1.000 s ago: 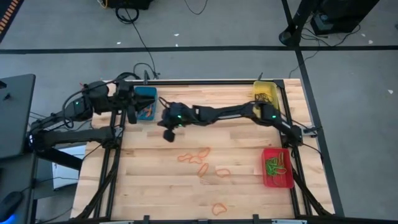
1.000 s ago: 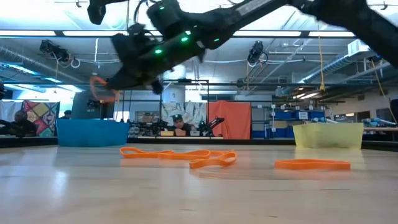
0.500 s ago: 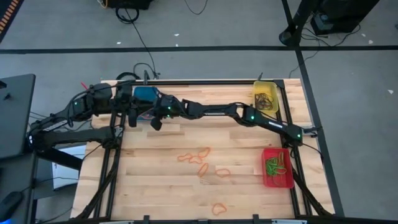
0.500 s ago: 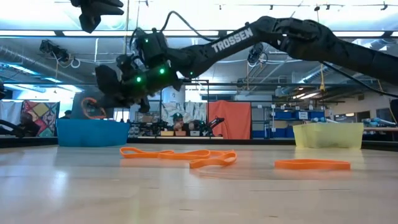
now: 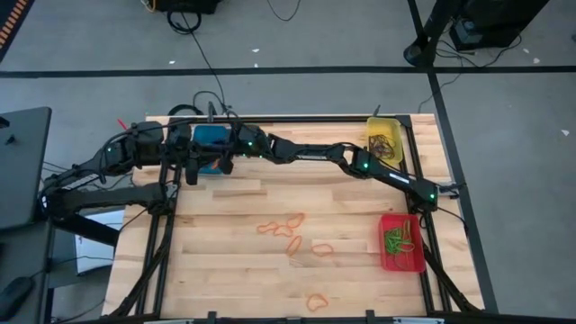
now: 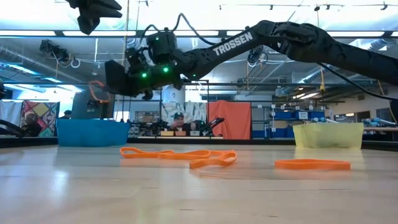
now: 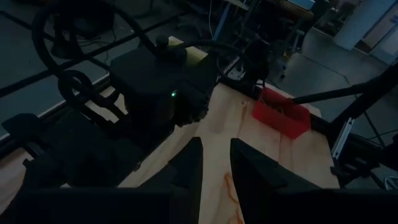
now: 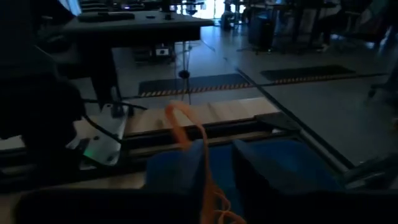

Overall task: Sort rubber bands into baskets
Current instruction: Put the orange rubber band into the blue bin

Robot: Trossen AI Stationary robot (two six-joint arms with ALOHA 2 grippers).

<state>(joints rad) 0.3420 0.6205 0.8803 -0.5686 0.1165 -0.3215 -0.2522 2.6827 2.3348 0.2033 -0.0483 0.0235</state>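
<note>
A wooden table seen from above, with 2 dark robot arms and 3 small baskets. The right arm reaches all the way across the far edge of the table, and the right gripper (image 5: pixel 227 162) now hangs over the blue basket (image 5: pixel 210 137) at the far left corner. A second ago it was short of the basket, nearer the table's middle, so it has finished carrying its load across.

An orange rubber band (image 8: pixel 186 140) sits between the right gripper's fingers, which have started to part after being clamped a second ago. In the right wrist view the band runs as a long narrow loop, its long axis lined up with the fingers, its rounded end pointing out past the fingertips toward the table's edge. In the low view the same band (image 6: pixel 98 91) shows above the basket's rim. This looks like the release, so 1 more orange band is about to join the blue basket.

The left gripper (image 7: pixel 214 163) waits just beside the blue basket, fingers slightly apart and holding nothing.

Loose orange bands (image 5: pixel 290 231) lie mid-table. The yellow basket (image 5: pixel 372 126) sits at the far right corner, the red basket (image 5: pixel 418 261) at the right edge.
</note>
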